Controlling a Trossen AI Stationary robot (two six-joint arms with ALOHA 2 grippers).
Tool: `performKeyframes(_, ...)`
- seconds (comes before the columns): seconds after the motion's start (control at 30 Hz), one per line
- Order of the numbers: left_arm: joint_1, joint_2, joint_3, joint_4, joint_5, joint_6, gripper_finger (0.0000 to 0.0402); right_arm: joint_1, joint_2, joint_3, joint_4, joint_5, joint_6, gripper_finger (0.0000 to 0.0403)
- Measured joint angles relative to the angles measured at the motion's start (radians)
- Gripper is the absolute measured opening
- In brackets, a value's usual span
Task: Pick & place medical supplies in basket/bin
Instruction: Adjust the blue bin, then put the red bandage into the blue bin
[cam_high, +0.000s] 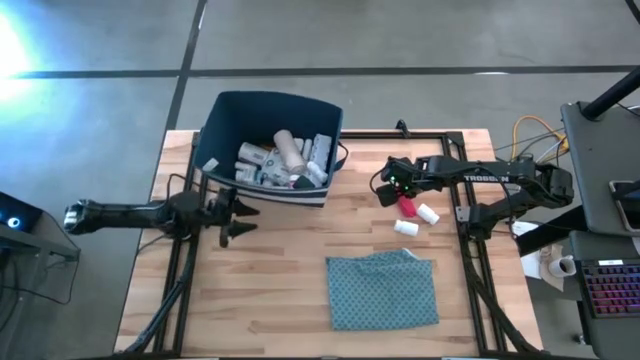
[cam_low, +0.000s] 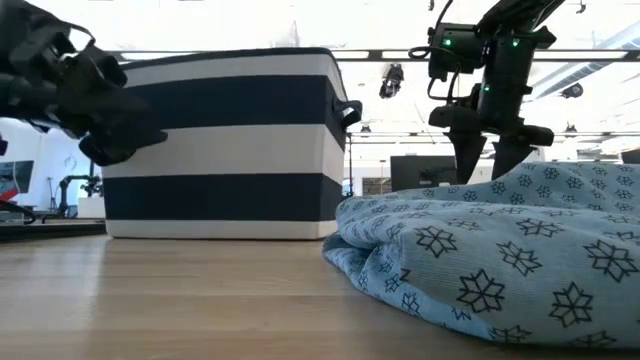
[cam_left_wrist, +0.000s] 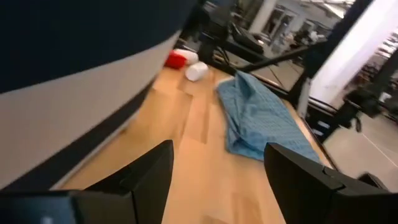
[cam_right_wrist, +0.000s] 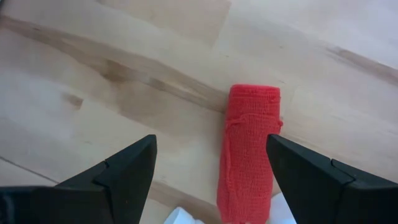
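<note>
1. The table (cam_high: 300, 300) was wooden, and the big dark blue bin (cam_high: 225, 120) with white stripes stood on its far left part. It already held many supplies (cam_high: 285, 158): white bottles and packets.
2. The teal patterned cloth (cam_high: 385, 290) lay folded on the near side, a little right of the middle. It is not one of the supplies.
3. The left gripper (cam_high: 240, 212) hung just beside the near wall of the bin, with its jaws spread and nothing between them. It was moving there, far from the items that remained.
4. The right gripper (cam_high: 392, 182) was clearly the nearer one. It hovered over the red roll (cam_right_wrist: 247, 152), with its jaws spread wide and holding nothing.
5. In the right wrist view the red roll lay between the two fingers (cam_right_wrist: 124, 171), closer to one of them. Its long axis ran along the fingers, so I judge a closing would press its long sides.
6. Two small white items (cam_high: 417, 220) lay on the table just beside the red roll, right and near of it, far from the bin.
</note>
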Motion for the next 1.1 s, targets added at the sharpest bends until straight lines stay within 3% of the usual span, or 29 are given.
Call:
performKeyframes(0.2,0.094,-0.001,-0.008,0.009,-0.002,0.008,0.0230,0.000,0.000,0.000,-0.003,-0.001,-0.011,0.0292)
performKeyframes(0.53,0.098,0.040,-0.008,0.008,0.001,0.008,0.0230,0.000,0.000,0.000,0.007,0.010,-0.016,0.0292)
performKeyframes(0.67,0.094,0.049,-0.010,0.009,0.001,0.008,0.0230,-0.001,0.000,-0.001,0.094,0.042,-0.111,0.0292)
performKeyframes(0.73,0.071,0.020,-0.010,0.008,-0.007,0.008,0.0230,-0.009,0.000,-0.001,0.100,0.042,-0.124,0.0292)
performKeyframes(0.93,0.055,-0.202,-0.010,0.009,0.002,0.007,0.0230,-0.027,0.013,-0.020,-0.069,0.097,0.083,0.0292)
performKeyframes(1.1,0.035,-0.218,-0.007,0.028,0.002,0.006,0.0230,-0.023,0.027,-0.057,-0.060,-0.004,0.046,0.0292)
